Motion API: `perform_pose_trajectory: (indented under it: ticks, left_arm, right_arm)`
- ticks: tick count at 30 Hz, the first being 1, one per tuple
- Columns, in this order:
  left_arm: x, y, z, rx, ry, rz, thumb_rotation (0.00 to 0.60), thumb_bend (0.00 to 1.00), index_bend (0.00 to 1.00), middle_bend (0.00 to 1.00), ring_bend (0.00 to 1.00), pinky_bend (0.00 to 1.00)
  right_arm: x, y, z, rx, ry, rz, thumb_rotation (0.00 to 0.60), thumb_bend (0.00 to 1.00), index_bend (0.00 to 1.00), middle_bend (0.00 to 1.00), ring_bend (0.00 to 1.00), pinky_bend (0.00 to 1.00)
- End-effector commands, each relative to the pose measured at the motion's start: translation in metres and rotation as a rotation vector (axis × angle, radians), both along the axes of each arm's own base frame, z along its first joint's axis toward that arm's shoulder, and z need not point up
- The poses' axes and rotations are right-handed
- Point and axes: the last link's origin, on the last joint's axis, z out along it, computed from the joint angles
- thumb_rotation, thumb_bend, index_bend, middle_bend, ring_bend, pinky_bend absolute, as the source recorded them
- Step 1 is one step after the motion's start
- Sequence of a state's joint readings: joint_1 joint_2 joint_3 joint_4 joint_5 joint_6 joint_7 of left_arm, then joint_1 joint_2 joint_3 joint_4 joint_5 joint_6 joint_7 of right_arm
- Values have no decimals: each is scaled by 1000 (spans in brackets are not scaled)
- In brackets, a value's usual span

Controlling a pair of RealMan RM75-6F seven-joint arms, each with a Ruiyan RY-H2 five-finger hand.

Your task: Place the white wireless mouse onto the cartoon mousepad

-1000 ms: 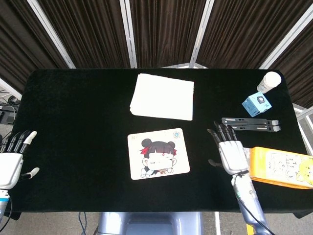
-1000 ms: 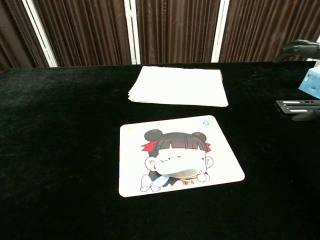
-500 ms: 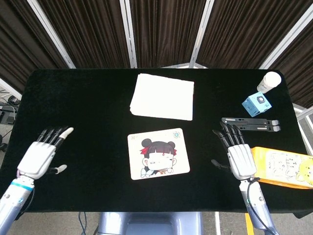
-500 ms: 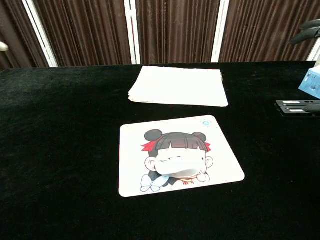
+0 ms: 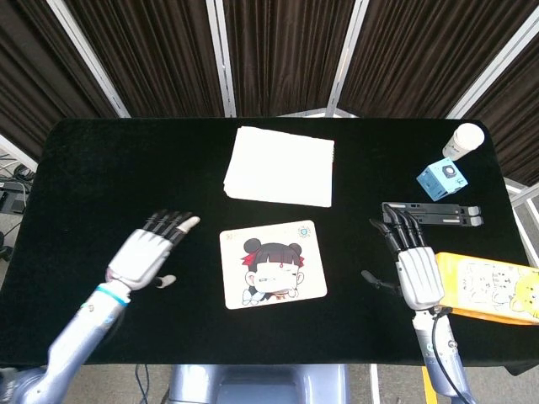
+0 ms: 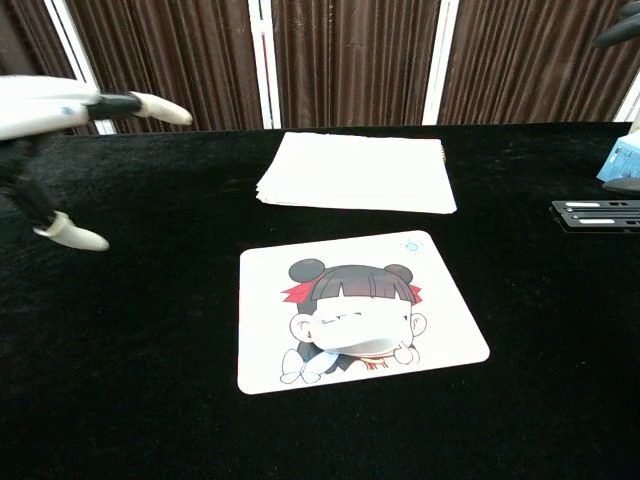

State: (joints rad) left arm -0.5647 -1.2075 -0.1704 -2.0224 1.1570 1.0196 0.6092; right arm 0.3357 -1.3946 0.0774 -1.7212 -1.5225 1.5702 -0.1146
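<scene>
The cartoon mousepad, printed with a dark-haired girl, lies at the front middle of the black table. The white wireless mouse rests on the pad's lower middle, over the girl's face; in the head view it blends into the print. My left hand hovers just left of the pad, empty, with its fingers stretched apart. My right hand hangs right of the pad, fingers spread and holding nothing. The chest view shows only its dark fingertips at the top right corner.
A stack of white sheets lies behind the pad. At the right stand a blue cube, a white bottle, a black folding stand and an orange cartoon box.
My left hand has swept from the table's left edge rightward, close to the pad. The right hand has risen slightly. The mouse and pad have not moved.
</scene>
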Motion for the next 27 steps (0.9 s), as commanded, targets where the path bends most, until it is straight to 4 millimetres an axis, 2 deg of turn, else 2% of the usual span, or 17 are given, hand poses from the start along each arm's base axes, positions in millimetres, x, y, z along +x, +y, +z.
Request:
perform_pose_trajectory:
  ticks: [1, 6, 20, 27]
  left_arm:
    - [24, 3, -25, -47, 22, -26, 600, 2, 0, 0, 0, 0]
    - [45, 7, -57, -68, 71, -46, 600, 2, 0, 0, 0, 0]
    - [85, 5, -116, -79, 90, -31, 600, 2, 0, 0, 0, 0]
    - [111, -2, -152, -85, 91, -18, 600, 1, 0, 0, 0, 0]
  right_arm:
    - [1, 0, 2, -34, -5, 15, 600, 140, 140, 0, 0, 0]
    - [0, 0, -1, -46, -2, 27, 600, 140, 140, 0, 0, 0]
    - [-1, -1, 2, -61, -7, 43, 600, 140, 140, 0, 0, 0]
    - [-1, -2, 3, -55, -15, 43, 600, 140, 140, 0, 0, 0]
